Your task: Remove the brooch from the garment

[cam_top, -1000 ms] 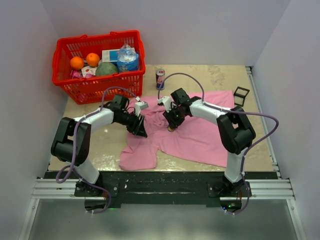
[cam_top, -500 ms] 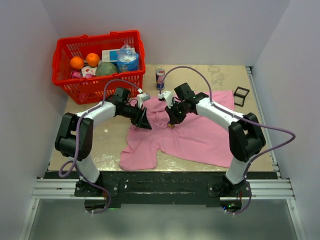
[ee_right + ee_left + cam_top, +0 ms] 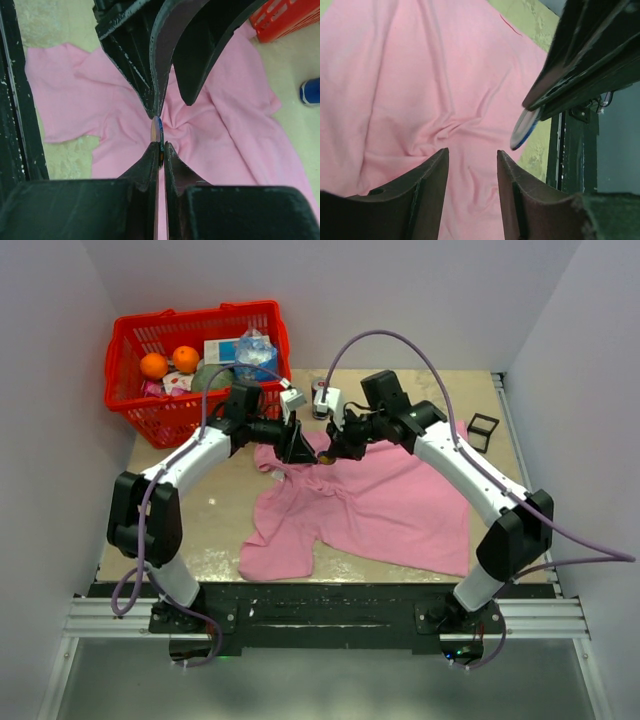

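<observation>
The right claw point(image 3: 159, 146) is clamped on the brooch point(image 3: 524, 130), edge-on, above the far-left part of the shirt point(image 3: 380, 505) and seemingly free. The left claw point(image 3: 472, 185) hovers alongside with its jaws apart, likely to steady the cloth.

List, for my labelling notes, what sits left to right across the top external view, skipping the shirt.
Red basket, left gripper, right gripper, small black open-frame cube.

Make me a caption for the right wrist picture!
The right tool pinches the tiny brooch edge-on, with the wrinkled pink garment behind it.
</observation>
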`<control>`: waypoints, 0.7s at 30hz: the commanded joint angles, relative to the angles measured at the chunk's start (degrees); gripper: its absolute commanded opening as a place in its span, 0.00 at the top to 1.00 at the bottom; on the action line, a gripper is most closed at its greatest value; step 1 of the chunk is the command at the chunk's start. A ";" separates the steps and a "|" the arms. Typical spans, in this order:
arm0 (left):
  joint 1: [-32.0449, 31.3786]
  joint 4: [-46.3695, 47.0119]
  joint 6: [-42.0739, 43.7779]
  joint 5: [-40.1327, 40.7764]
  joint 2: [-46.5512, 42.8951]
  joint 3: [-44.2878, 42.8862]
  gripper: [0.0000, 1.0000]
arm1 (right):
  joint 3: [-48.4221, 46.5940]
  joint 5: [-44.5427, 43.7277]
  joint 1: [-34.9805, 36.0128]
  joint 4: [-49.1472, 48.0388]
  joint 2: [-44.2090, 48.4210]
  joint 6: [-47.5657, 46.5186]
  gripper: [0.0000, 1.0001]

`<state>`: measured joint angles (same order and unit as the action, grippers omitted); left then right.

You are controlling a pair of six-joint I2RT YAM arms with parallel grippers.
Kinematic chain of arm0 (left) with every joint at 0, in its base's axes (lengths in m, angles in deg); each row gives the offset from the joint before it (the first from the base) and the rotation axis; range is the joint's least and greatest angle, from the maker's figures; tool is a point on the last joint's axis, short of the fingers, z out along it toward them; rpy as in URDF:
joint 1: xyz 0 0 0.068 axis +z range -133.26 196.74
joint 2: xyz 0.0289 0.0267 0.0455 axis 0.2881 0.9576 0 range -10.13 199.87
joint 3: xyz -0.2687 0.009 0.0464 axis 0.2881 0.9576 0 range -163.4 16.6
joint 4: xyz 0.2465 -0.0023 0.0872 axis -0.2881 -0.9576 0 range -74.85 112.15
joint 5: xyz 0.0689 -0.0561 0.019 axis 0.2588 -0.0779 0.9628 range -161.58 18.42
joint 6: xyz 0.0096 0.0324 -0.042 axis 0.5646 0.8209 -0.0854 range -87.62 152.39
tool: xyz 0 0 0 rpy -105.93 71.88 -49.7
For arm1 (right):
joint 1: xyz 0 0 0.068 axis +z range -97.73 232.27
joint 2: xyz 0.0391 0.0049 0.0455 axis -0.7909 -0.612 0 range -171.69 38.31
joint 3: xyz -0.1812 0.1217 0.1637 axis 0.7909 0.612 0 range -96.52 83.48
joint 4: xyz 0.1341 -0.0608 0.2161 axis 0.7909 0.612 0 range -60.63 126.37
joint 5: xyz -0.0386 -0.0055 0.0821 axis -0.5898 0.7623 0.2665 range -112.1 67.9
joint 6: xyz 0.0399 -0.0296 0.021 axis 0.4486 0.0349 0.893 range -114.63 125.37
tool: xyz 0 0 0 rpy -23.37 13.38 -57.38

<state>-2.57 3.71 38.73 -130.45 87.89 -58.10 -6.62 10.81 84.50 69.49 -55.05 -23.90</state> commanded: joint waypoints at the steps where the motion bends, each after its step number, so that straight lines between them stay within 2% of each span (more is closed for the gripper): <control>1: -0.03 4.02 -3.09 -3.35 0.32 -3.79 0.55 | -3.14 1.55 -0.41 2.60 -2.52 -2.72 0.98; 7: -0.03 -3.44 3.31 -4.84 3.23 -7.83 0.59 | -2.88 1.46 -0.41 1.81 -2.88 -0.34 0.98; 11: -0.03 -5.64 3.41 -7.57 4.99 -9.59 0.59 | -2.62 1.03 -0.41 0.75 -2.79 1.50 0.99; 14: -0.03 -5.38 2.71 -5.21 4.99 -9.33 0.59 | -2.01 0.58 -2.25 -1.52 -2.35 7.02 1.00; 16: 0.06 -4.68 1.65 -2.83 4.73 -9.33 0.58 | -1.04 0.06 -6.27 -3.28 -1.65 12.02 1.00; 17: 0.06 -4.59 1.47 -2.48 4.55 -9.33 0.57 | -0.52 -0.99 -7.69 -4.68 -1.21 16.92 1.00; 20: 0.06 -3.89 0.33 -2.48 4.64 -9.15 0.57 | 1.86 -9.59 -12.18 -6.45 1.68 23.46 1.00; 21: 0.06 -3.37 0.07 -2.39 4.73 -9.06 0.57 | 2.56 -16.84 -13.15 -7.15 2.74 25.83 1.00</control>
<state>-2.52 -0.68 40.26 -132.90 92.98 -65.48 -5.99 7.90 76.65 67.32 -58.68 -10.57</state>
